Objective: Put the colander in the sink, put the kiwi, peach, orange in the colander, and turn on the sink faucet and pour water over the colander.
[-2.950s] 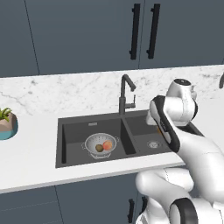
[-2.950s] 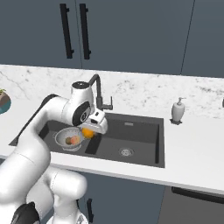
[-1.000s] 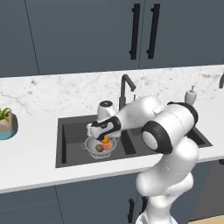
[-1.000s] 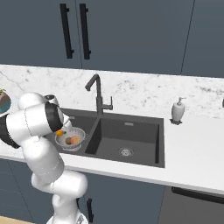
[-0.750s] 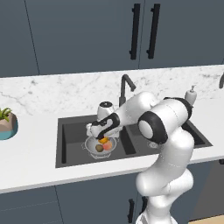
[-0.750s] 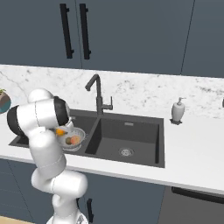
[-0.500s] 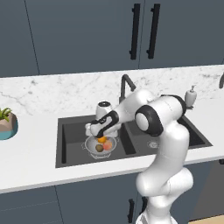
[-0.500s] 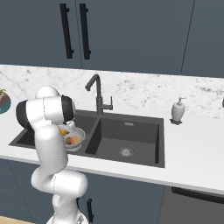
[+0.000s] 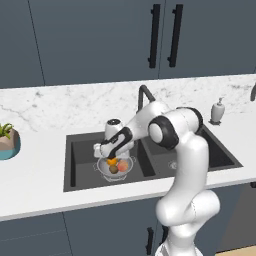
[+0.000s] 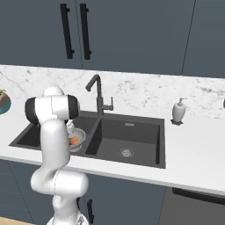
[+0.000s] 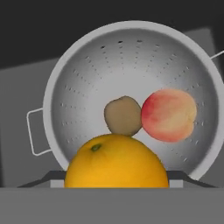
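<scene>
One kiwi (image 11: 123, 115), one peach (image 11: 169, 115), one orange (image 11: 116, 162).

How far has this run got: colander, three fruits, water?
Done: the colander sits in the sink, with the kiwi and peach inside. In hand: the orange is in the claw above the bowl, unreleased. Left: drop it, then turn on the sink faucet; no water runs.
</scene>
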Available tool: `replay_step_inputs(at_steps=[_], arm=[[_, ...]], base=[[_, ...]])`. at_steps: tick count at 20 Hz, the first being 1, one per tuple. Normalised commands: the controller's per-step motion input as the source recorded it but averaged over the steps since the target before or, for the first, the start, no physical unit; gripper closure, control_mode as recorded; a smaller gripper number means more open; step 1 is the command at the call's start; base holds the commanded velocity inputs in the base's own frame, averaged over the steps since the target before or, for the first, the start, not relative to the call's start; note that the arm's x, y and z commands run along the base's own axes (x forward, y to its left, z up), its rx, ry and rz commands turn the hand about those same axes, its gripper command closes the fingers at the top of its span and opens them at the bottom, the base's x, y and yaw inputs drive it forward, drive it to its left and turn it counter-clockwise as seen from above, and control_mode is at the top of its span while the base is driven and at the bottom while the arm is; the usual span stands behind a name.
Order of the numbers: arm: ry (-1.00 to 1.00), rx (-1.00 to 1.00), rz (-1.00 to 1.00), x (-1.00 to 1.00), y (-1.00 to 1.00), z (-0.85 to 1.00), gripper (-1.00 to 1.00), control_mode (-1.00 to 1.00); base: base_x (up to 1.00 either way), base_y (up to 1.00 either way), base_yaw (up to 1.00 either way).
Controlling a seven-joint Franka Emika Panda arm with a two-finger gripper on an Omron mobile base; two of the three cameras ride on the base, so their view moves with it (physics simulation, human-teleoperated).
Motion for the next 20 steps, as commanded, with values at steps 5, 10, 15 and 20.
replay_step_inputs(at_steps=[5,10,15,20], arm=[[0.04,0.00,0.00,0.29,0.07,-0.32,1.00,-1.00],[0.06,0.00,0.00,0.34,0.02,-0.32,1.00,-1.00],[0.02,0.00,0.00,0.24,0.05,-0.31,1.00,-1.00],[0.02,0.00,0.00,0.19,0.09,-0.29,1.00,-1.00]], base=[[0.00,0.00,0.00],[0.00,0.00,0.00],[0.00,0.00,0.00],[0.00,0.00,0.00]])
